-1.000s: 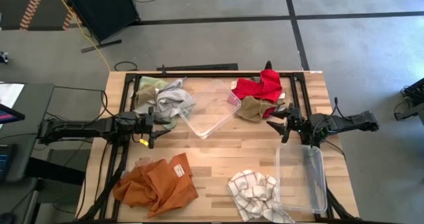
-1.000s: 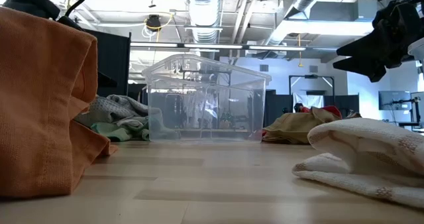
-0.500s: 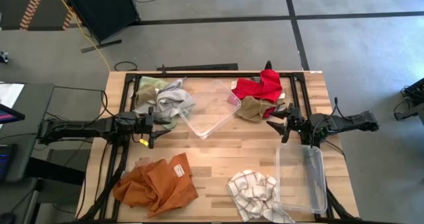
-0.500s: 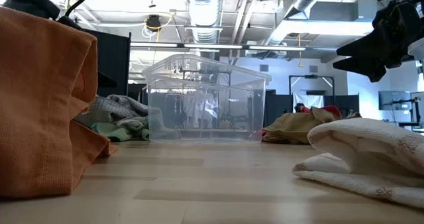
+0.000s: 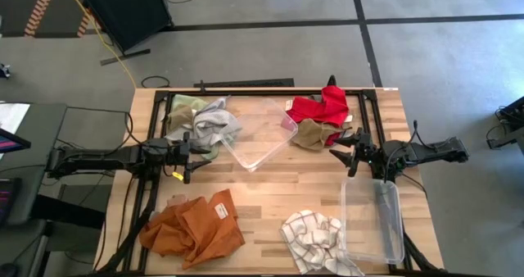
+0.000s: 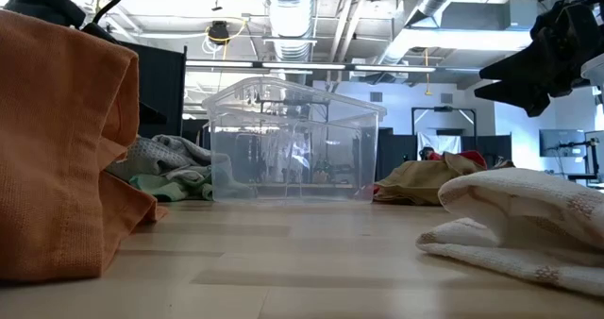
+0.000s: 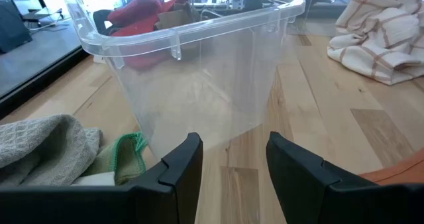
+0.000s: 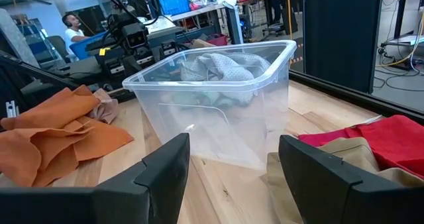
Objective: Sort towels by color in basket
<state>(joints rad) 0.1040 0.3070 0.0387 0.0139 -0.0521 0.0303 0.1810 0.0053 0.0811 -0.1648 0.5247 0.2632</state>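
Right end effector (image 6: 528,78), low view only

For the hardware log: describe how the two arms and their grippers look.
Both arms are dark, slim and jointed, running in from the table's sides. The left gripper has two black, flat, angular fingers and a small yellow mark beside it. The right gripper has matching black fingers. Dark cables trail along the arms.

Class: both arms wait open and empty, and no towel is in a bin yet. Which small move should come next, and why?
Probably the right gripper should reach down to the tan-brown towel: it lies nearest those open fingers, just beside the empty clear bin.
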